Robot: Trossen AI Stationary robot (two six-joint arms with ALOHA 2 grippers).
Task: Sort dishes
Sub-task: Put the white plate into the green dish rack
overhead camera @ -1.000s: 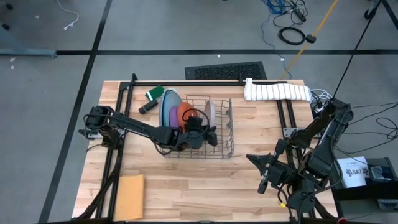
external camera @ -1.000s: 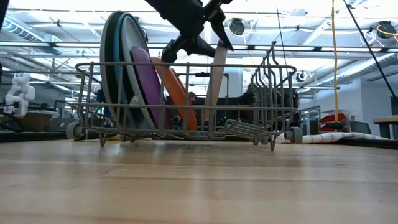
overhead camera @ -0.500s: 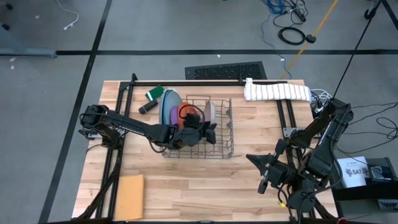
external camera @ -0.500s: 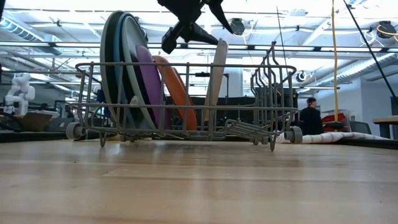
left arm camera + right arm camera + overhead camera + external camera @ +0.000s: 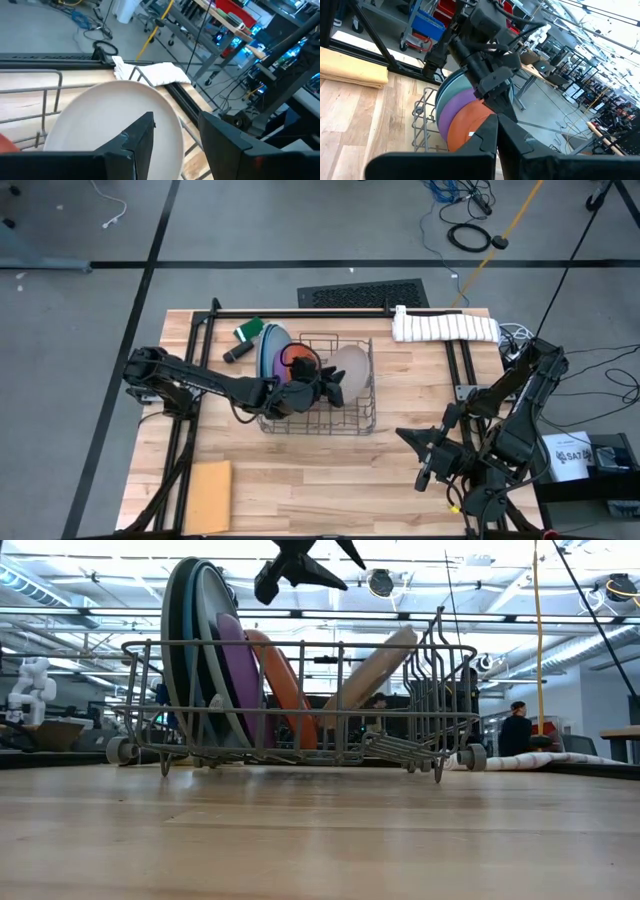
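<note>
1. Dishes all sat in the wire rack [image 5: 345,420], near the middle of the table. Large plates stood upright at the rack's left end: grey-blue plate [image 5: 172,630] outermost, bright blue plate [image 5: 187,650] next, pale teal plate [image 5: 207,640] after it.
2. Purple plate [image 5: 238,675] leaned on the teal one; orange plate [image 5: 283,680] leaned next to it, toward rack centre.
3. Light grey plate [image 5: 372,668] lay tilted well over toward the rack's right end, apart from the orange one; in left wrist view it showed as a pale round disc [image 5: 115,125].
4. Left gripper [image 5: 328,387] hung above the rack, over the light grey plate, jaws spread, nothing pinched; in low view it [image 5: 322,562] was clear above the rack's top rail.
5. Right gripper [image 5: 418,452] waited right of the rack near the table's front edge, jaws pressed together, empty.
6. Other things: rolled white towel [image 5: 446,326] behind-right of the rack; green item [image 5: 249,330] and a dark object [image 5: 236,353] behind-left of the rack; flat tan sheet [image 5: 208,495] front-left of the rack at the table corner.
7. Surface: light wood table [image 5: 300,480] w/ black frame rails. Room: grey floor w/ cables, shelving and workbenches behind; a person [image 5: 517,728] far off, right of the rack in low view.
</note>
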